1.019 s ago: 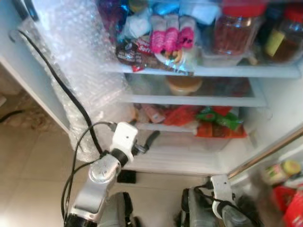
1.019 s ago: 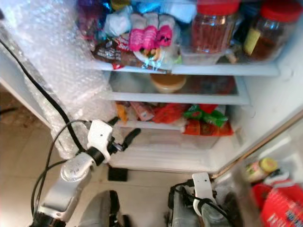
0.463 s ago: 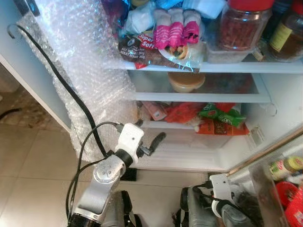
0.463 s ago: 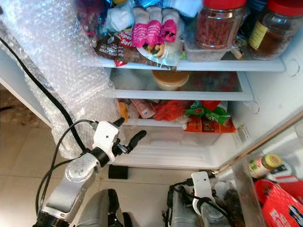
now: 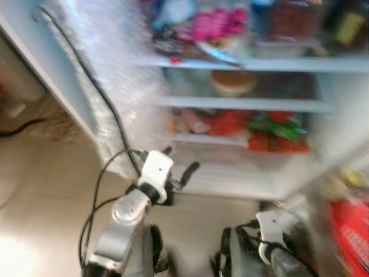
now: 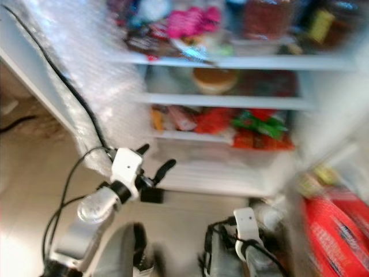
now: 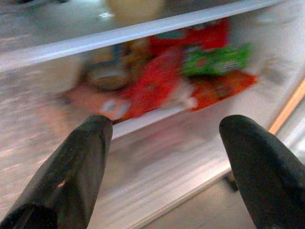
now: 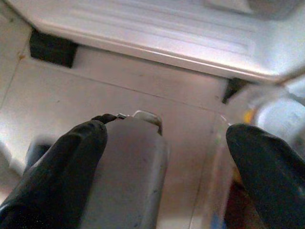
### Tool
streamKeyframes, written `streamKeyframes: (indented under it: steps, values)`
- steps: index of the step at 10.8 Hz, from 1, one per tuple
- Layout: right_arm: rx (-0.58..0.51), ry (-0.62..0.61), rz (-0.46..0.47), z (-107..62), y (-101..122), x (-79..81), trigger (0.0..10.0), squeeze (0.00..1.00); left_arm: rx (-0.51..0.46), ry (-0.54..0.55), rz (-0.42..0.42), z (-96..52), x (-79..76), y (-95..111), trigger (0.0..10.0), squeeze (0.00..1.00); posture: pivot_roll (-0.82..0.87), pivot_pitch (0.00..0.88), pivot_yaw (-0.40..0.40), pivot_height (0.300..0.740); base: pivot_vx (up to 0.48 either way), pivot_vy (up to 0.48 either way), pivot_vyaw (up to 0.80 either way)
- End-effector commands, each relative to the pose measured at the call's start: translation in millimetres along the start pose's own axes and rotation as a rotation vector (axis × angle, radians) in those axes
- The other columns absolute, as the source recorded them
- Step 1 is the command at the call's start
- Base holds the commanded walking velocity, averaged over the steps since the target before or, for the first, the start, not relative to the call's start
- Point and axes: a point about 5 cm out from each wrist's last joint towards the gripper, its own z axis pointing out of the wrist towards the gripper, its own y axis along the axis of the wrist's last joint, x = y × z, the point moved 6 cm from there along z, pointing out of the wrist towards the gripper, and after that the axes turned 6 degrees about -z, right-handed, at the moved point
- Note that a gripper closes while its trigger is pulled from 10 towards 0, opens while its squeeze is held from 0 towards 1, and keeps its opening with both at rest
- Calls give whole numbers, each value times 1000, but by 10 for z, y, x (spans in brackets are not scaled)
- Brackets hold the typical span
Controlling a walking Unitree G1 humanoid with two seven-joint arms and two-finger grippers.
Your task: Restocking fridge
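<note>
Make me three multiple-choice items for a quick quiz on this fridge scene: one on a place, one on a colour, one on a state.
1. Where is the left gripper?
A. low before the open fridge
B. on the top shelf
C. on the floor

2. What colour is the packet on the lower shelf, right of the red ones?
A. blue
B. green
C. white

3. How are the left gripper's fingers?
A. shut on a jar
B. shut on nothing
C. open

Answers: 1 A, it hovers near the fridge's bottom ledge; 2 B, green among red packets; 3 C, the wrist view shows a wide gap with nothing between them.
</note>
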Motion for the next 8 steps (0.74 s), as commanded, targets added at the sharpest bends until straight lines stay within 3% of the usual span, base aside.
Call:
streamKeyframes:
  steps: [1, 3, 8]
  values:
    - [221, 84, 17, -176, -712, 314, 10000, 0, 23, -2, -6, -33, 15, -60, 10000, 0, -64, 237, 72, 606, -352, 0, 0]
    - [220, 84, 20, -176, -712, 319, 10000, 0, 25, -1, -5, -38, 21, -62, 10000, 0, -65, 240, 74, 606, -351, 0, 0]
    - [209, 86, 3, -172, -695, 322, 10000, 0, 37, 29, 10, -44, 84, -92, 10000, 0, -62, 236, 74, 606, 0, 0, 0]
